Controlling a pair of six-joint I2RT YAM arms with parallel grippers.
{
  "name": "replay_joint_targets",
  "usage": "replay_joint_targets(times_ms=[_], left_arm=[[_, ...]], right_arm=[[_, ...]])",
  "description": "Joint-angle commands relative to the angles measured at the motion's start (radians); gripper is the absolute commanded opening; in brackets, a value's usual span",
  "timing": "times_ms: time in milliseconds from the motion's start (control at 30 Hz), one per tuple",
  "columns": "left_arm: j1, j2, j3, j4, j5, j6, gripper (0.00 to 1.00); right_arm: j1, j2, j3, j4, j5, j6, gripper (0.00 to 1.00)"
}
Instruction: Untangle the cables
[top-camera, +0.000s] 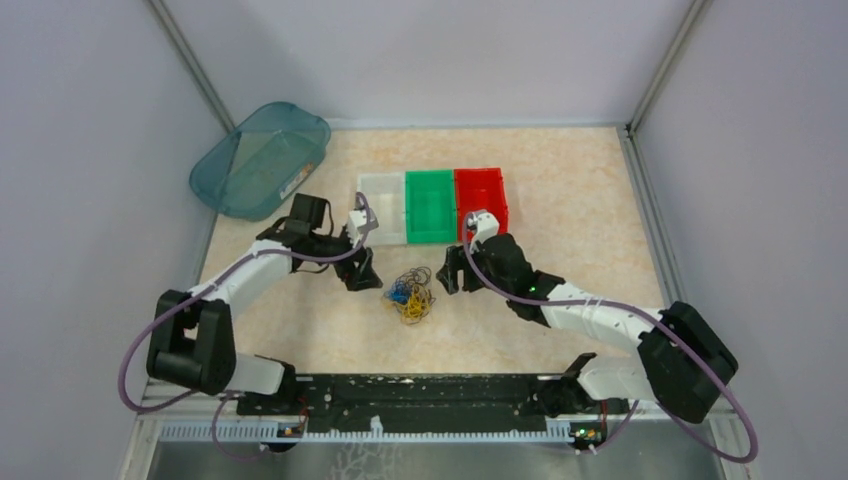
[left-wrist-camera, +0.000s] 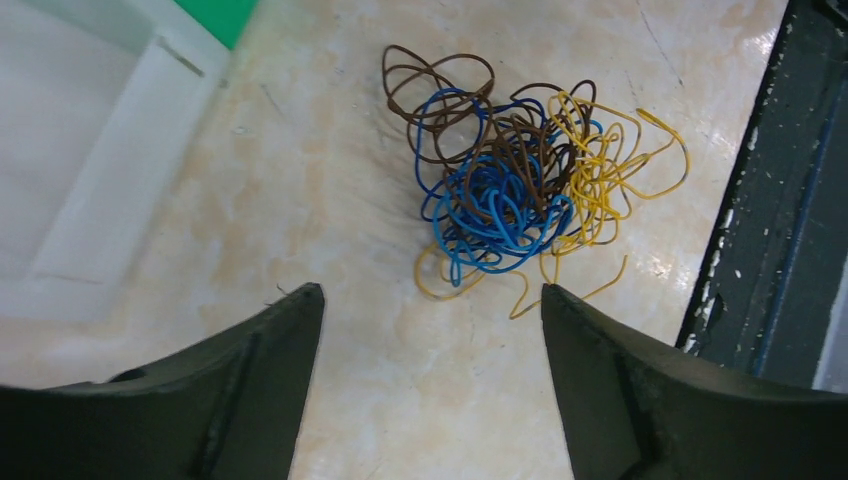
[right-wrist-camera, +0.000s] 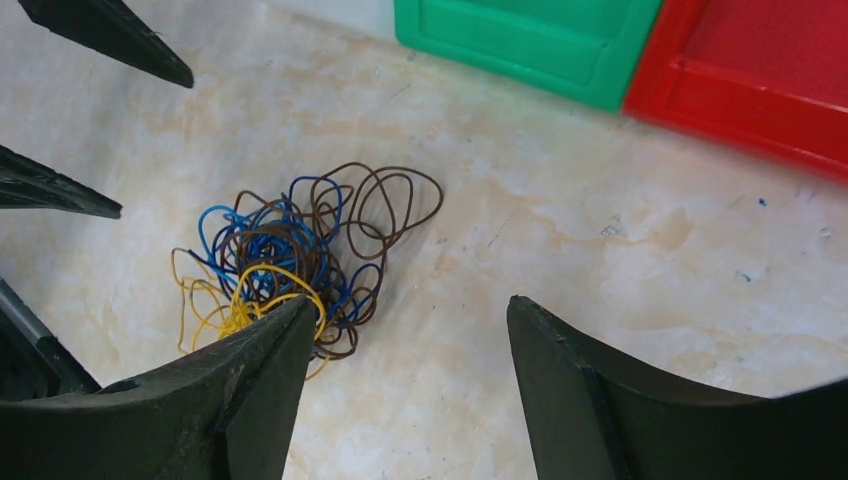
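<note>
The cables lie in one tangled heap of blue, yellow and brown strands on the table between the two arms. In the left wrist view the cables sit just beyond my left gripper, which is open with bare table between its fingers. My left gripper is to the left of the heap. My right gripper is to the right of it. In the right wrist view the cables lie partly behind the left finger of my right gripper, open and empty.
A white bin, a green bin and a red bin stand in a row behind the heap. A teal plastic lid leans at the back left. Grey walls enclose the table; a black rail runs along the near edge.
</note>
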Motion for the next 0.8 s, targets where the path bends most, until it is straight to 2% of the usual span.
replay_joint_targets(times_ms=[0, 67, 200, 533, 600, 767], left_arm=[[-0.054, 0.069, 0.024, -0.014, 0.031, 0.033, 0.77], [-0.074, 0.109, 0.057, -0.045, 0.051, 0.045, 0.73], [-0.100, 0.158, 0.079, -0.044, 0.060, 0.023, 0.73], [-0.141, 0.137, 0.029, 0.043, 0.063, -0.024, 0.71], [-0.148, 0.144, 0.020, 0.074, 0.046, -0.048, 0.67], [-0.153, 0.165, 0.023, 0.118, -0.026, -0.089, 0.46]], right_arm=[[0.035, 0.019, 0.051, 0.037, 0.008, 0.042, 0.71], [0.038, 0.021, 0.045, 0.034, 0.004, 0.056, 0.70], [0.050, 0.006, 0.029, 0.043, 0.016, 0.070, 0.69], [0.073, -0.013, 0.022, 0.033, 0.050, 0.084, 0.66], [0.080, -0.014, 0.020, 0.031, 0.054, 0.084, 0.64], [0.091, -0.027, 0.020, 0.030, 0.069, 0.085, 0.60]])
